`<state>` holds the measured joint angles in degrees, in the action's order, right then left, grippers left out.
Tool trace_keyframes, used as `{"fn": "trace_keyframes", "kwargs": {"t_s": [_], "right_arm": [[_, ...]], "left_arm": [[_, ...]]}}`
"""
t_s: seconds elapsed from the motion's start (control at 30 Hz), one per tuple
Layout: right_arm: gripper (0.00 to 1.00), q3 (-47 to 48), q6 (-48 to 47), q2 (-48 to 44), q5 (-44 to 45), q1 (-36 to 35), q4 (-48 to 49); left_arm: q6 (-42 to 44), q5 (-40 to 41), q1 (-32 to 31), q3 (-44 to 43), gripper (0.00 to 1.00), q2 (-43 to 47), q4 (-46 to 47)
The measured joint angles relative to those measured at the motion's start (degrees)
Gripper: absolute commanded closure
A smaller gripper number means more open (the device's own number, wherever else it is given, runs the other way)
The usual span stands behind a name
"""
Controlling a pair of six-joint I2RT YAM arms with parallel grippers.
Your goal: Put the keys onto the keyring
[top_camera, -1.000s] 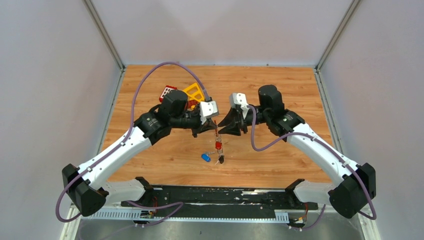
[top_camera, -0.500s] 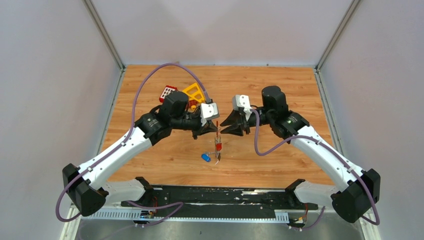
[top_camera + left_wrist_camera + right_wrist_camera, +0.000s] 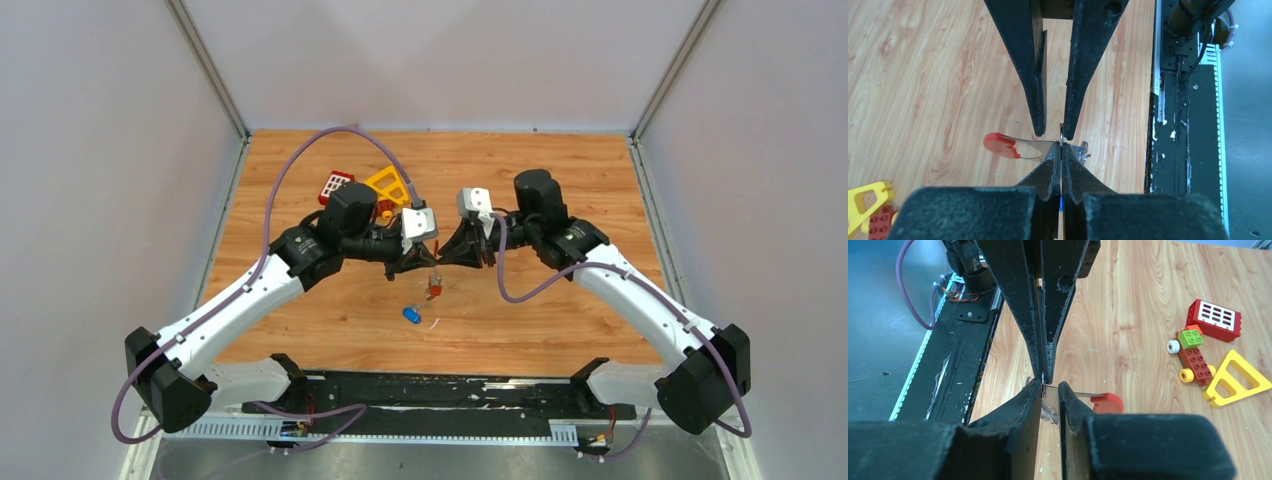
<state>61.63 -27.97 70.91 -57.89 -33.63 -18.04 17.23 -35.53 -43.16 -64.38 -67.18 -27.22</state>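
The left gripper [image 3: 1060,149] has its fingers pressed together on the keyring [image 3: 1061,132], of which only a thin metal sliver shows edge-on; the red key [image 3: 998,144] sticks out sideways from that pinch above the table [image 3: 540,320], its blade tip lost behind the fingertips. The right gripper [image 3: 1050,388], tip to tip with the left, has its fingers slightly apart around the sliver, contact unclear. The blue key [image 3: 411,315] lies on the table nearby, well apart from the blocks [image 3: 1198,357]
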Motion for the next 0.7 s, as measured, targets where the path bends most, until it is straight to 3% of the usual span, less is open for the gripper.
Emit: {"fn": "trace_keyframes", "kwargs": {"t_s": [0.7], "right_arm": [[0.84,1.14,-3.74,1.88,-0.04,-0.85,-5.16]], "left_arm": [[0.00,-0.48,0.02,0.94,1.00,0.33,0.42]]}}
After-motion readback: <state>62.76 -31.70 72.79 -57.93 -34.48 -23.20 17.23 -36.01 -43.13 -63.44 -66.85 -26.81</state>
